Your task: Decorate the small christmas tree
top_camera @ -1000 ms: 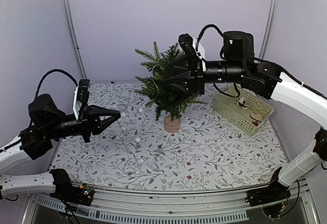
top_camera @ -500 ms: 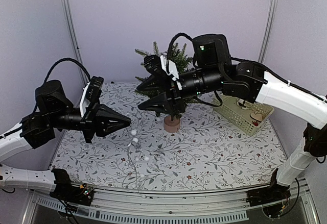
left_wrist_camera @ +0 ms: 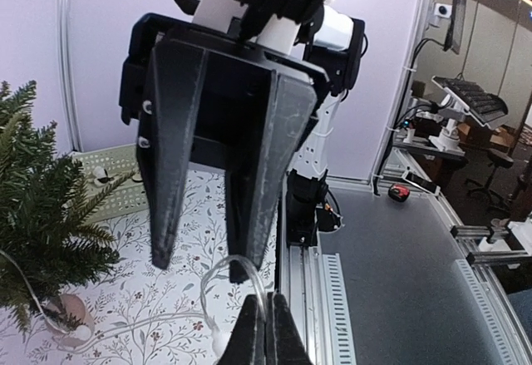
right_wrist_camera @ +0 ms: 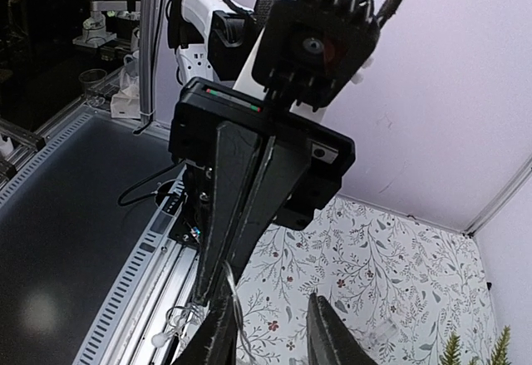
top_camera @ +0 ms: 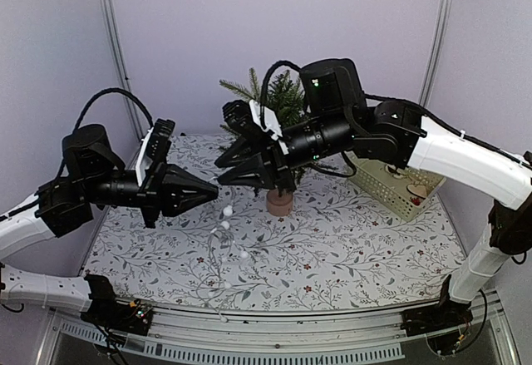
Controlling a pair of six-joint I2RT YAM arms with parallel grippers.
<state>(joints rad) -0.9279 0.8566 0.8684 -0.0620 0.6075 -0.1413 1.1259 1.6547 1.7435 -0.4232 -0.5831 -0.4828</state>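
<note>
top external view: the left pincer (top_camera: 214, 189) is clamped shut on a bead garland (top_camera: 223, 225), holding it up above the tabletop (top_camera: 357, 240) so the clear wire and its white beads hang free toward six o'clock. this looks like a hand-over, with the wire held out where the other arm can reach it. the right pincer (top_camera: 223, 174) faces it tip to tip from three o'clock, jaws partly apart. in the left wrist view its fingers (left_wrist_camera: 170, 174) stand on either side of the wire loop (left_wrist_camera: 223, 270), which rises from the shut left pincer (left_wrist_camera: 264, 336). nothing looks pinched between them yet.

the small christmas tree (top_camera: 283, 99) stands upright at about twelve o'clock on the tabletop, on a round tan base (top_camera: 279, 202), mostly hidden behind the right arm. its dark green needle branches spread loosely. in the left wrist view a thin pale wire (left_wrist_camera: 33, 294) seems to run down through its lower branches. a pale basket (top_camera: 399, 184) sits at two o'clock.
</note>
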